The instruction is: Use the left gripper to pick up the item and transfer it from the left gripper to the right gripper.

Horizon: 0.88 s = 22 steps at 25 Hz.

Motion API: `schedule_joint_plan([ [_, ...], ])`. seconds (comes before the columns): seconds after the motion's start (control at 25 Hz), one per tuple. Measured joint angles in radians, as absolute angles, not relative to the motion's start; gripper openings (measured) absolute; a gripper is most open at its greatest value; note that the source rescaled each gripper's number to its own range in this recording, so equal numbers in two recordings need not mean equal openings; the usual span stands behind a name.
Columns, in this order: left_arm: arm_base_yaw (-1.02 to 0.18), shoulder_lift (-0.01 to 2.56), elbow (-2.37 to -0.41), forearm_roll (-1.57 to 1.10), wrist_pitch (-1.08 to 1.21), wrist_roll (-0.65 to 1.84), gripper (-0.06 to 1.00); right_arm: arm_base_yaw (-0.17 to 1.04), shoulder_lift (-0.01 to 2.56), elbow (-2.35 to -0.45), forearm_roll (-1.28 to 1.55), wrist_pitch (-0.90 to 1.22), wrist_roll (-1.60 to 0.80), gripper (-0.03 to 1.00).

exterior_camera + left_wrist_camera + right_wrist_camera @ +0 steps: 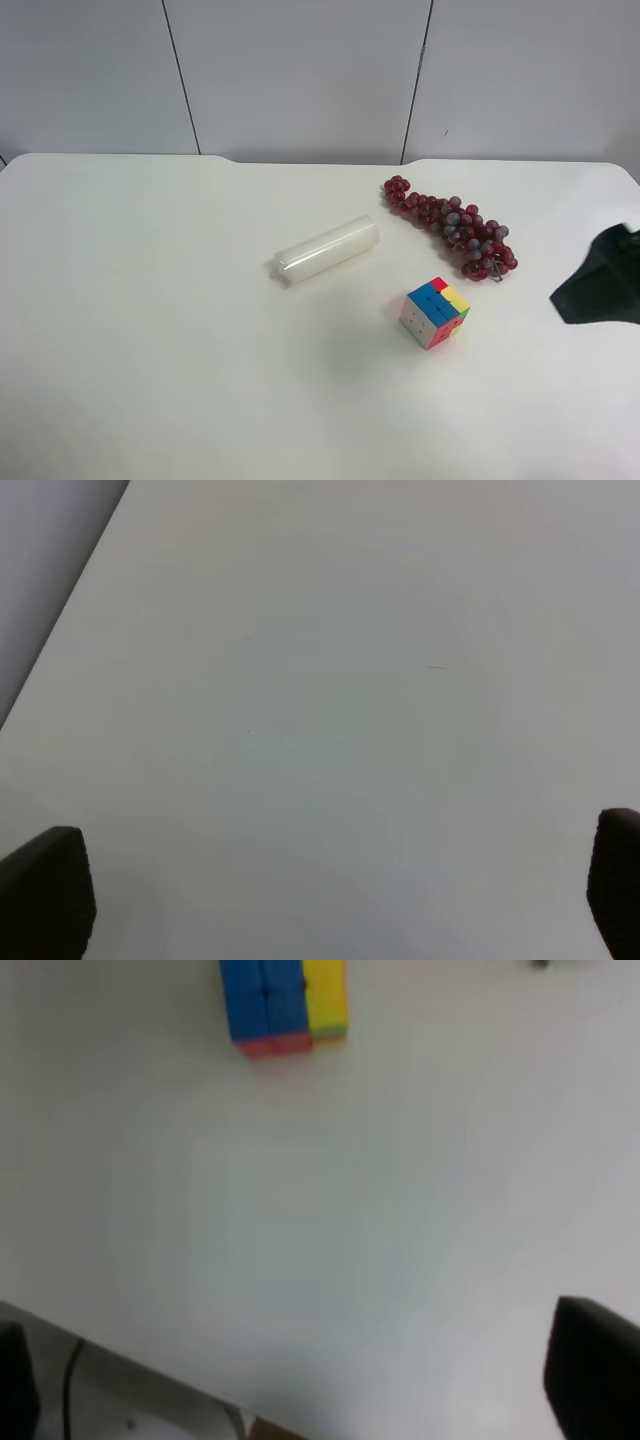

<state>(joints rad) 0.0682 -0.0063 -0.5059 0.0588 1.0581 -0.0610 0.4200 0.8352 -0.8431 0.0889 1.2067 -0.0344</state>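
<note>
Three candidate items, left gripper far from all of them

We see the white cylinder (327,251) lying mid-bench, long axis slanting up toward the grapes (452,227), with the cube (435,313) just below them. Our left gripper (330,900) hangs released over bare bench (320,680), nothing in sight; our right gripper (300,1390), also spread, sits nearer, the cube ahead of it.

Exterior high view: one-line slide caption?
White table with a white cylinder, red grapes and a puzzle cube; one dark arm at the right edge.
</note>
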Motion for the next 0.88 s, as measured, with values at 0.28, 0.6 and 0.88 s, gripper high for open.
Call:
schedule_joint_plan([
  [0.28,0.068,-0.006,-0.506,0.059,1.058,-0.061,1.0,0.42,0.457,-0.841,0.074,1.212,-0.011,1.0],
  [0.6,0.068,-0.006,-0.506,0.059,1.058,-0.061,1.0,0.42,0.14,-0.679,0.069,1.185,0.0,1.0],
  [0.88,0.068,-0.006,-0.506,0.059,1.058,-0.061,1.0,0.422,-0.003,-0.583,0.043,1.121,-0.012,1.0],
])
